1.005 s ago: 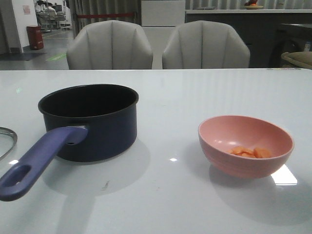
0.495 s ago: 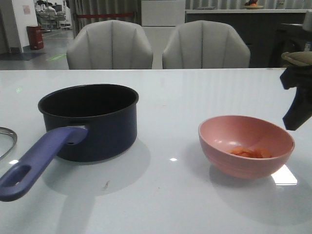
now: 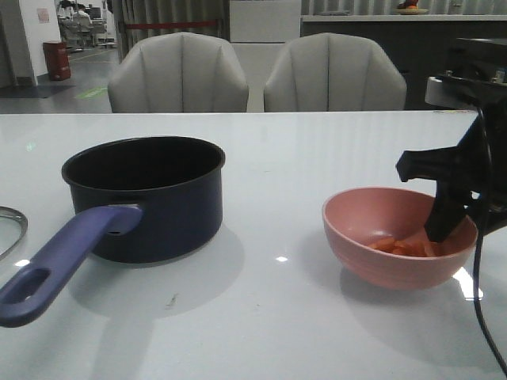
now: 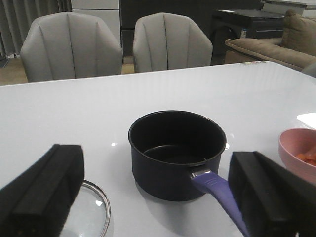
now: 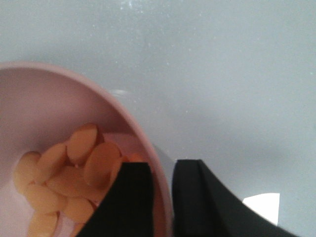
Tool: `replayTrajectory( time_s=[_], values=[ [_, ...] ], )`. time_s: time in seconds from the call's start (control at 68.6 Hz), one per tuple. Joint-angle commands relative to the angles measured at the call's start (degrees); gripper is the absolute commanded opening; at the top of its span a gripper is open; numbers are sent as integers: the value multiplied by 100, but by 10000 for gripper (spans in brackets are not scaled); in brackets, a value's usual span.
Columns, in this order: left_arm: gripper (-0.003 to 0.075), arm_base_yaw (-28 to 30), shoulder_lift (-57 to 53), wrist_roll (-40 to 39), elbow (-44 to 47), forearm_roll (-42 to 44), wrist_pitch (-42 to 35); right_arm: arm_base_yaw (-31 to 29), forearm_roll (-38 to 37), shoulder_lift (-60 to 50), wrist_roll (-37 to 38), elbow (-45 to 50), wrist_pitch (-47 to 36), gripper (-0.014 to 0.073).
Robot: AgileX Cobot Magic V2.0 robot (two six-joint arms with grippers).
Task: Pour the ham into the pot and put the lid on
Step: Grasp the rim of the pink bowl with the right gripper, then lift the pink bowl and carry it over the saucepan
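- Two grey chairs [image 3: 257, 73] are standing behind the white table [image 3: 277, 317] in the front view, across the upper middle of the frame.
- The pot [image 3: 146, 194] is sitting upright at centre left, mouth up, its long purple-blue handle [image 3: 63, 265] running toward the lower left corner, the end with the hole nearest the camera.
- The lid [image 3: 9, 229] is showing only as a sliver of rim at the left edge.
- The pink bowl [image 3: 396, 237] is resting at centre right with the ham [image 3: 400, 246] lying in its bottom.
- The right gripper [image 3: 447, 226] is reaching down over the bowl's right rim.
- In the left wrist view, the left gripper [image 4: 158, 197] is hanging with its fingers [image 4: 42, 190] spread wide and holding nothing; the pot is sitting between them in the middle, its handle pointing to the lower right.
- The lid is lying flat at lower left, and the bowl is peeking in at the right edge.
- In the right wrist view, the right gripper's fingers [image 5: 197, 197] are narrowing on the bowl's rim, one inside and one outside; the ham slices are lying piled at lower left.
- No writing is readable anywhere.
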Motion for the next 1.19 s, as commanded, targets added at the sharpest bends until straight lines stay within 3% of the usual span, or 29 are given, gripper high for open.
replayTrajectory(
  time_s=[0.0, 0.35, 0.495, 0.714, 0.831, 0.947, 1.093, 1.18],
  values=[
    [637, -48, 70, -13, -155, -38, -435, 0, 116, -191, -36, -366, -89, 121],
    [637, -48, 70, -13, -155, -38, -435, 87, 408, -252, -170, -1414, 367, 134],
    [637, -48, 70, -13, -155, -38, -435, 620, 401, -190, -696, -2246, 596, 134],
    [637, -48, 70, -13, -155, -38, -435, 1536, 96, 225, -783, -3325, 577, 134],
    [637, -48, 70, -13, -155, -38, -435, 1970, -145, 471, -790, -3674, -75, 134],
    [637, -48, 70, -13, -155, -38, -435, 2290, -191, 581, -790, -3604, -1292, 134],
    [637, -48, 70, -13, -155, -38, -435, 2555, -217, 622, -931, -3115, -3176, 134],
    [637, -48, 70, -13, -155, -38, -435, 2688, -229, 656, -1312, -2606, -4871, 134]
  ],
)
